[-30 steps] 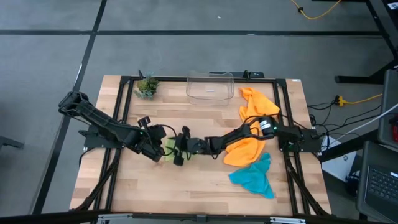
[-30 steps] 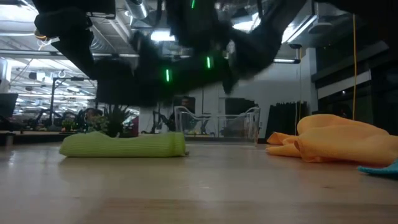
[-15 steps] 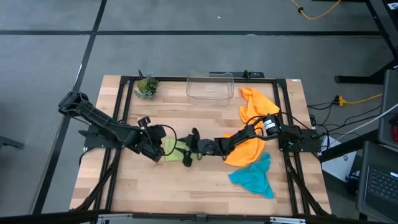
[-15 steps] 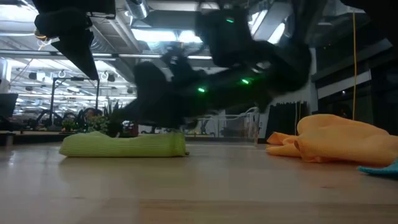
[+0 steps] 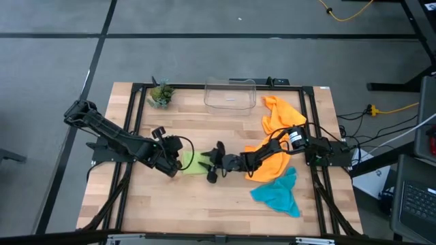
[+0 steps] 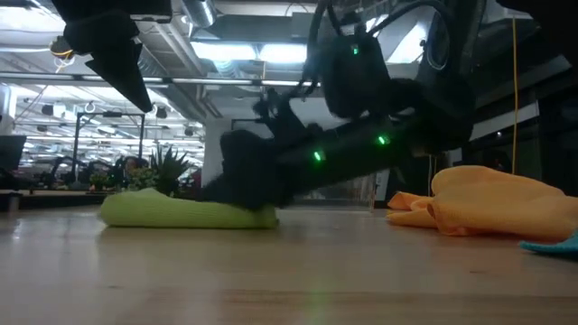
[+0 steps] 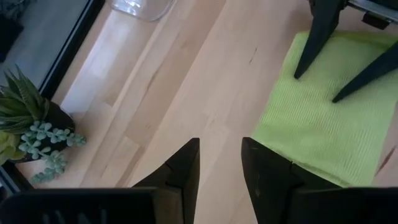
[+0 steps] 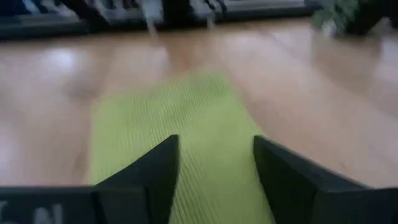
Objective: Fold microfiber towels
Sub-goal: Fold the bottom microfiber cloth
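Observation:
A folded lime green towel (image 5: 192, 162) lies flat on the table's middle; it also shows in the low view (image 6: 181, 212). My right gripper (image 5: 206, 165) reaches in low from the right, open, its two fingers (image 7: 297, 73) down on the towel's top (image 8: 186, 124). My left gripper (image 7: 221, 162) hangs open above the towel's left edge with nothing between its fingers. Two orange towels (image 5: 278, 116) (image 5: 269, 163) and a teal towel (image 5: 278, 192) lie crumpled at the right. My right gripper sets its two spread fingertips on the folded towel's top face, toward its right end (image 7: 314, 106). The fingers come slanting, nearly level, from the table's right side. The towel lies flat on the table, and nothing is pinched between the fingers.
A clear plastic bin (image 5: 230, 95) stands at the far edge, with a small potted plant (image 5: 161, 94) to its left. The orange heap (image 6: 492, 208) and the teal cloth (image 6: 553, 242) fill the right side. Bare wood lies along the near edge.
My right gripper has sunk from above the towel onto it and has drawn back toward the table's right edge. More of the towel's top now shows. Its right end lies flatter under the fingers, and the towel has shifted slightly rightward.

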You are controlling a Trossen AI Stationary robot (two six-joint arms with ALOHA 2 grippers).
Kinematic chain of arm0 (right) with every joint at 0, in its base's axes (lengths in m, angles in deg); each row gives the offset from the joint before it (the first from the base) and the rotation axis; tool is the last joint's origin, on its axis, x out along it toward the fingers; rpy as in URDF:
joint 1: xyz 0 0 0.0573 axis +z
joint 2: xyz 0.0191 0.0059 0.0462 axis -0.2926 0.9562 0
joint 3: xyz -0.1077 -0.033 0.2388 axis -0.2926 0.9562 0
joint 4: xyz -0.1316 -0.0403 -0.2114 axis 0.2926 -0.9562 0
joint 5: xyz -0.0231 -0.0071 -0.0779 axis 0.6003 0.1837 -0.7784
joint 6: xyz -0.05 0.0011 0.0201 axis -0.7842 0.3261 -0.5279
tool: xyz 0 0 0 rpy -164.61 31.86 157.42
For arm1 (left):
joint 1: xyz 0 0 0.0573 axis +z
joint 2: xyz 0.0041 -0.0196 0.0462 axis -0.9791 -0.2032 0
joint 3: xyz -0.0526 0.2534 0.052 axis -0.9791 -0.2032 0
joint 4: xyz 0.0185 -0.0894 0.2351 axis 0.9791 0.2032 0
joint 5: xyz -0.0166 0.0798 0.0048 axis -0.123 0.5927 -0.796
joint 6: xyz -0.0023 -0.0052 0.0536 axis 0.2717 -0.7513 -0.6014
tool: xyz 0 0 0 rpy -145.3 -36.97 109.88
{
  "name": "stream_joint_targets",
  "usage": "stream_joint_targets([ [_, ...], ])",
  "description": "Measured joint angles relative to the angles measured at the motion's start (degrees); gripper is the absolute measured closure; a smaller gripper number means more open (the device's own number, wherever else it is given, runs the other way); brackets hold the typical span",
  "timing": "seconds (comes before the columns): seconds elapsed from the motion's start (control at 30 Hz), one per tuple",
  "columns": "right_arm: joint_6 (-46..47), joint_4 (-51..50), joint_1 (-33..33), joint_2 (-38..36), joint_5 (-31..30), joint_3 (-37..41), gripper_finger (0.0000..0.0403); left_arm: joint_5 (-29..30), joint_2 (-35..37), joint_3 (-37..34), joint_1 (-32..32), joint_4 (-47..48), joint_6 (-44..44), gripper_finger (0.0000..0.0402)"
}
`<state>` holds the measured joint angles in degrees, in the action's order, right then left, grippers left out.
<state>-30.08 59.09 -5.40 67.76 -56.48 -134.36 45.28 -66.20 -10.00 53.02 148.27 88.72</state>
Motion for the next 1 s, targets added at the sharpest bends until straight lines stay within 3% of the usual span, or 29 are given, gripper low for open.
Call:
stream_joint_targets([
  [0.23, -8.0, 5.7, 0.0, -0.1, 2.4, -6.0, 0.0199, -0.5, 0.0, 0.0, 0.0, 0.0, 0.3, 0.0291],
  [0.4, -7.1, -3.1, 0.0, -0.1, 4.1, -9.3, 0.0199, -11.5, -0.7, -1.3, -0.2, -2.7, 3.0, 0.0291],
  [0.57, -6.2, -10.1, 0.0, -0.1, -2.7, -10.8, 0.0199, -18.7, -4.0, -8.4, -1.3, -14.9, 5.7, 0.0292],
  [0.7, -6.0, -11.3, -0.1, -0.2, -3.1, -10.9, 0.0199, -19.3, -8.1, -12.9, -2.1, -24.2, 7.7, 0.0292],
  [1.0, -2.8, -19.1, -1.3, -0.2, -1.7, -10.9, 0.0199, -17.1, -13.2, -13.3, -2.1, -33.4, 3.3, 0.0292],
])
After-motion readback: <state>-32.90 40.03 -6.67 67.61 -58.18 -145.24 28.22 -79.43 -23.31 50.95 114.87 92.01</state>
